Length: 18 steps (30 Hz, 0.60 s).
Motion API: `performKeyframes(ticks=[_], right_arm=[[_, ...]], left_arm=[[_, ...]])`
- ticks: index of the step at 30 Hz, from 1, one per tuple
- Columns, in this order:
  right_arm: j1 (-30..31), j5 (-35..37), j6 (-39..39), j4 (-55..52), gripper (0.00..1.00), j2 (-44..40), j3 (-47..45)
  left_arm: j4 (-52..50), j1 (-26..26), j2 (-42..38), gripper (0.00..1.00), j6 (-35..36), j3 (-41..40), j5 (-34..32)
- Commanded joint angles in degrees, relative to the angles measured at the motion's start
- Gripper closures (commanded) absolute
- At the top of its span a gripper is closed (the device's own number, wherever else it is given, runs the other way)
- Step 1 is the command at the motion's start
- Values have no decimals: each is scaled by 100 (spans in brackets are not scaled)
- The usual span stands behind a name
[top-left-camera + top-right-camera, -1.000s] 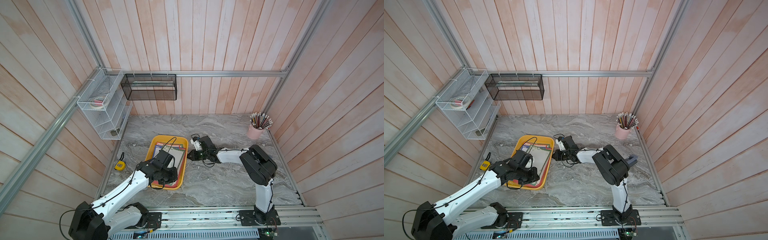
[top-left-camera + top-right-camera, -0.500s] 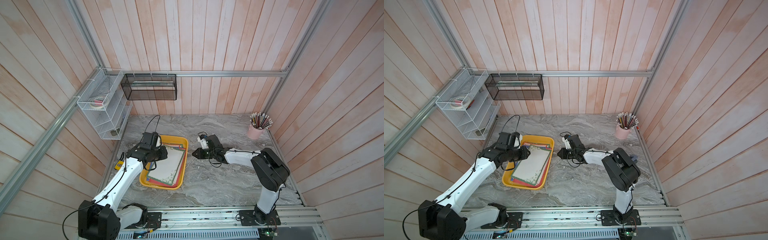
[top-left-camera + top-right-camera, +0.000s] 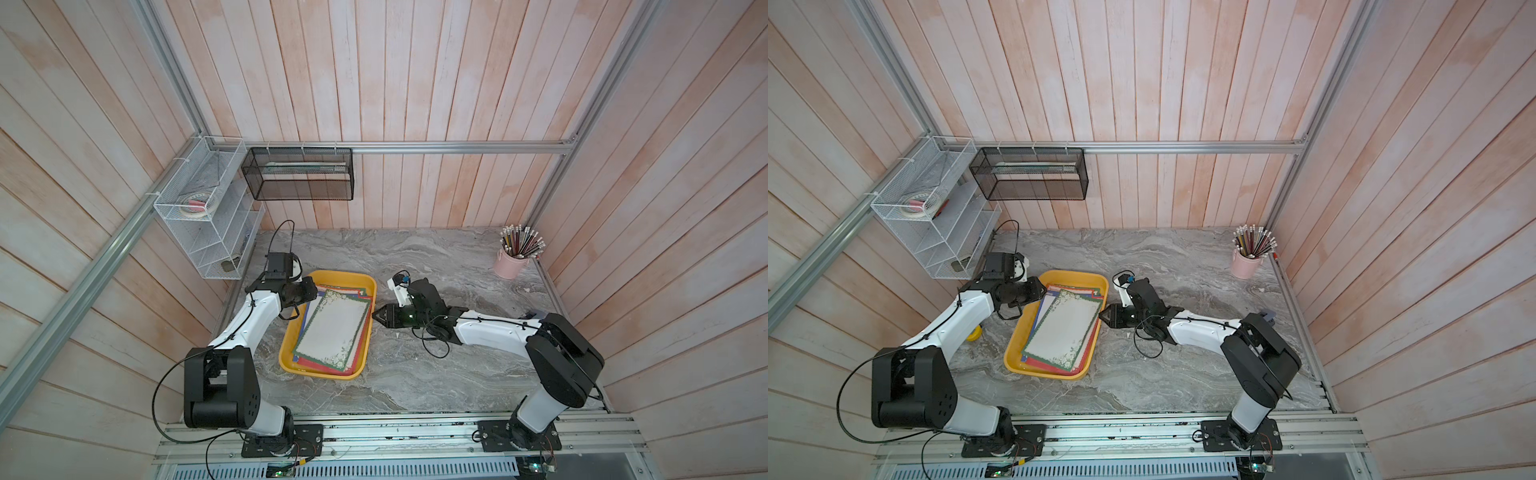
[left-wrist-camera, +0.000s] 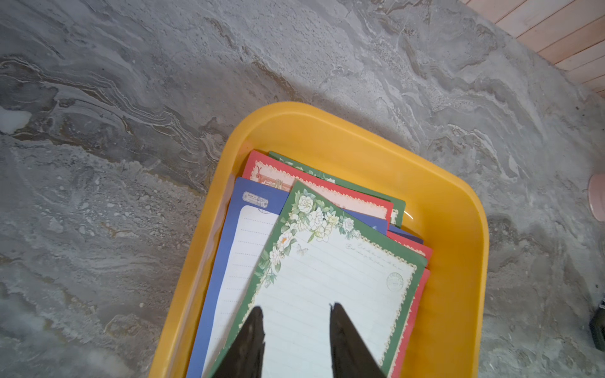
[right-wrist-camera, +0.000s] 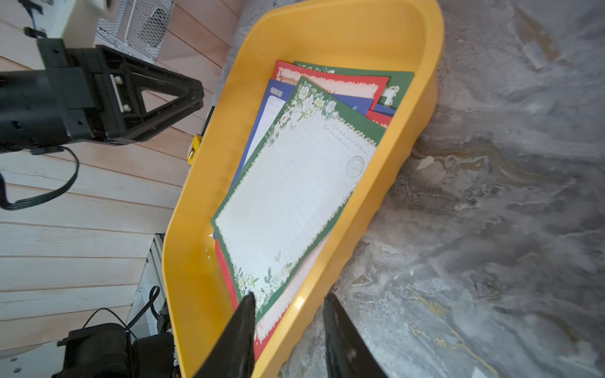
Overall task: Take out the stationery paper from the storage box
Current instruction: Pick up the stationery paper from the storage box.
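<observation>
Nothing's coming out yet: the stationery paper (image 3: 332, 328) is all sitting in the storage box (image 3: 345, 277), with the left gripper (image 4: 295, 307) and right gripper (image 5: 288, 295) both hovering spread and empty.

Plank walls (image 3: 374, 83), marble tabletop (image 3: 436, 374)

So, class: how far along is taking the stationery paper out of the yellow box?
Done: nothing; all the stationery paper lies in the storage box. In hand: the left pincer open by the green-bordered top sheet, the right pincer open at the box's side wall; neither grips. Left: lifting every sheet out.
</observation>
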Motion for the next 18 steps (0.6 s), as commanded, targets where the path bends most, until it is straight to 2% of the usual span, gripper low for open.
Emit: performKeyframes(ticks=[1,5,18], right_arm=[[94,185,273,137,62,152,-3],[132,354,456,-57,61,308,95],[177,160,505,-26,61,530,194]], left_arm=[[414,23,184,63,152,-181,109],[282,34,473,63,184,-75,160],[55,34,993,62,131,9,1]])
